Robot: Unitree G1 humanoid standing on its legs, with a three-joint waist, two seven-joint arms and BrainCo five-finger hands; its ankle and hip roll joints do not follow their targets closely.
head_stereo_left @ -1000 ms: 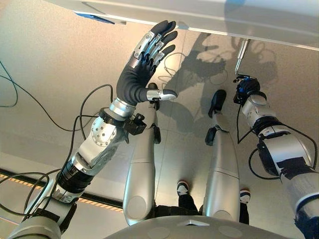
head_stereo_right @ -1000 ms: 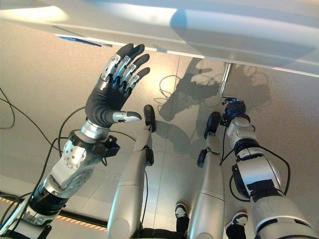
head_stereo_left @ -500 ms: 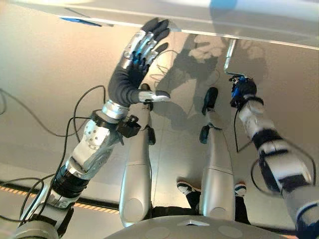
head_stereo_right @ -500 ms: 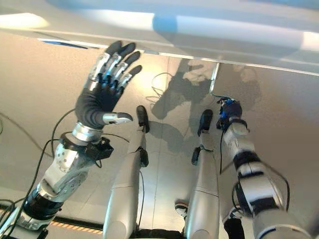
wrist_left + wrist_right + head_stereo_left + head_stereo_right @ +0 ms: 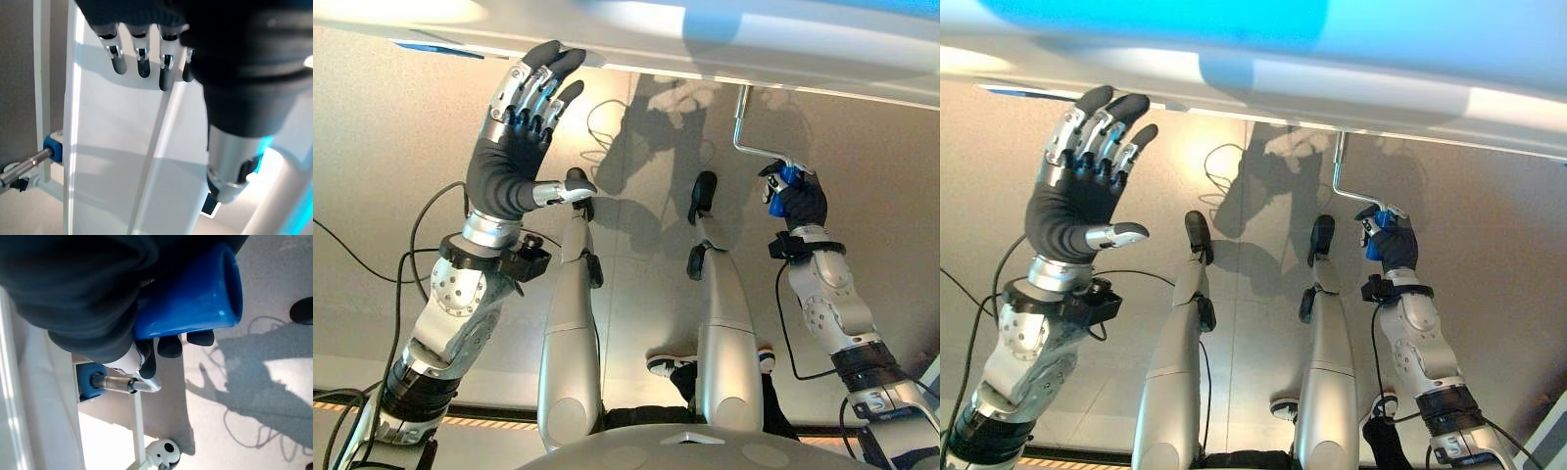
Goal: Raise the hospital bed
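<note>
Two hands are up near the underside of the hospital bed, whose pale edge runs across the far side of the scene with a band of blue along it.

On the robot's right, a thin metal crank drops down from the bed edge, bends, and ends in a blue handle. The right hand is clamped round that handle: from its wrist camera the dark fingertips curl under the blue grip, which sticks out past them with its open end showing. Close by in that same view, the metal shaft runs into a small blue fitting on the white bed frame. A little white caster-like part sits lower down, though I can't be sure what it is.

On the robot's left, the left hand is raised with the fingers pointing at the bed, straight and slightly spread, thumb sticking out sideways, holding nothing. Its fingertips reach up to the bed's edge; whether they actually touch it is hard to tell. Seen from its wrist, the fingers hang over white frame rails.

Below everything is a smooth beige floor.
</note>
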